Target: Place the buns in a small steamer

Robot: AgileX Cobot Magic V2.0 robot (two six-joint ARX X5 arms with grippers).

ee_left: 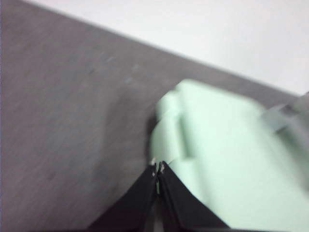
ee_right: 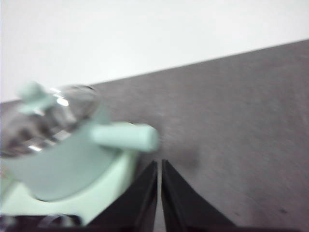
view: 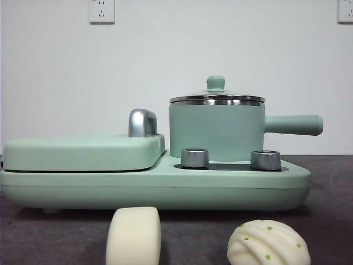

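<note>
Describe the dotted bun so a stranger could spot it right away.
Start at the long mint-green cooker base spanning the table. On the dark tabletop just before its pot end sits the dotted bun. Unlike the smooth bun beside it, it is ridged with green dots.

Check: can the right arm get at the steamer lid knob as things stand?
Probably yes. The right end effector, jaws shut, hangs beside the steamer on its handle side. The lid knob stands bare on the glass lid, with nothing over it. The jaws would need to open first.
</note>
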